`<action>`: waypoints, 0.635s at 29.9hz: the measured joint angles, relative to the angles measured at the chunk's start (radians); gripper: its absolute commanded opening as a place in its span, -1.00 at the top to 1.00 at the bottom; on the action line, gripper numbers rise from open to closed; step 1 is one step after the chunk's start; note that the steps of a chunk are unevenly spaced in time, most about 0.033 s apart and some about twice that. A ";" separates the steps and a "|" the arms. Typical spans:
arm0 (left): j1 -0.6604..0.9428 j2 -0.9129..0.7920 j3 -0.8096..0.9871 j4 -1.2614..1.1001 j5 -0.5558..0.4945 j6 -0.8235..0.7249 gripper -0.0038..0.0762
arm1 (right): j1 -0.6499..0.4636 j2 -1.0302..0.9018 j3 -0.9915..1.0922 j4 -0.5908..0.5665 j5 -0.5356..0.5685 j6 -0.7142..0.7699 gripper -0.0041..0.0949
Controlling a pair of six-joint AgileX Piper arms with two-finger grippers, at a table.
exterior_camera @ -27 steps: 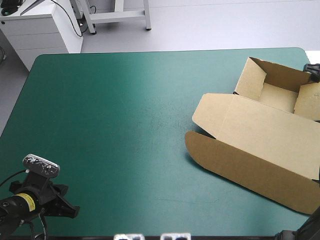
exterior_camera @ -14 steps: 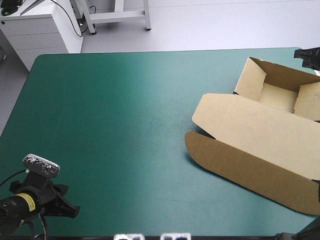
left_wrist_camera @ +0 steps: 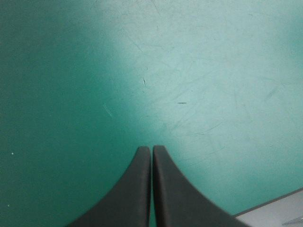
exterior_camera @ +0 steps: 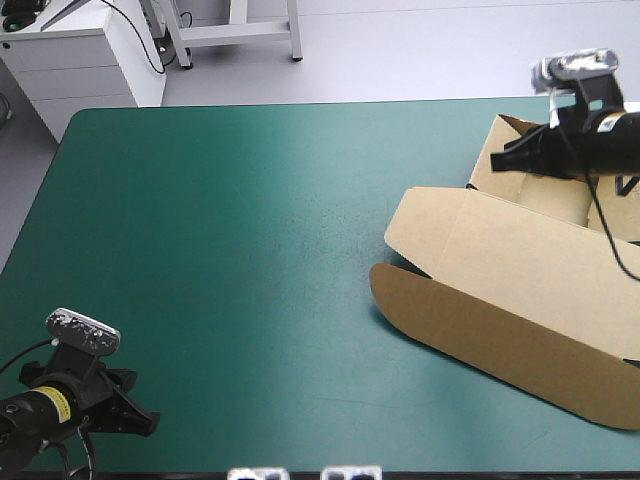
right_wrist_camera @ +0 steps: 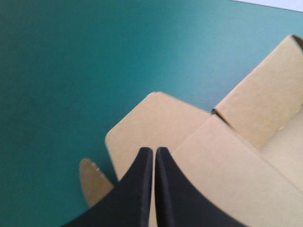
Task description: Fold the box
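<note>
Left claw (left_wrist_camera: 152, 150), two broad black curved fins: fully closed, tips pressed together into one pointed arch, nothing btwn them. It sits low over the near-left corner of the worktop (exterior_camera: 250, 250), a table w/ a teal-green cover, and points right. Only scuffed cover lies ahead of it. Its wrist view shows a bit of the worktop's edge just beside it.

Right claw (exterior_camera: 500, 160), same black fins: also closed tight to a point, gripping nothing. It's over the far-right part of the worktop, pointing left, w/ its tip over the left wall of the box's tray. Can't tell if it touches the board. In its wrist view the lid panel lies under and ahead of the tips, w/ a raised tray wall off to one side.

Box (exterior_camera: 520, 260), a cut sheet of brown board: on the right side of the worktop, running out to the right edge.
- Far part: open tray, walls raised.
- Lid: lies flat, spread toward near-left, w/ a pale rounded flap at its left end.
- Near edge: a long darker-brown strip w/ a rounded left end.

Box is well apart from the left claw, w/ open cover btwn them.
</note>
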State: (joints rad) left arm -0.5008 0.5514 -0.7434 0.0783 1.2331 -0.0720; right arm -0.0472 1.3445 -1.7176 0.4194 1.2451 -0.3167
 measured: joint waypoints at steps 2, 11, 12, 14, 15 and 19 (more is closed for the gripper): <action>0.000 0.000 0.000 0.000 0.000 0.000 0.92 | 0.055 -0.077 0.090 -0.008 0.000 0.000 0.92; 0.000 0.000 0.000 -0.001 -0.003 0.000 0.92 | 0.159 -0.460 0.521 -0.073 -0.114 -0.016 0.92; 0.000 0.000 0.000 -0.004 -0.003 0.000 0.92 | 0.160 -0.500 0.568 -0.081 -0.125 -0.018 0.92; 0.000 0.000 0.000 -0.017 -0.005 0.000 0.92 | 0.162 -0.577 0.657 -0.097 -0.139 -0.022 0.92; 0.000 0.000 0.000 -0.026 -0.006 0.000 0.92 | 0.162 -0.606 0.691 -0.101 -0.143 -0.022 0.92; 0.000 0.000 0.000 -0.060 -0.047 0.000 0.92 | 0.162 -0.738 0.847 -0.105 -0.171 -0.023 0.92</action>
State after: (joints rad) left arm -0.5008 0.5514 -0.7434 0.0184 1.1858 -0.0720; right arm 0.1148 0.6064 -0.8705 0.3142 1.0745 -0.3393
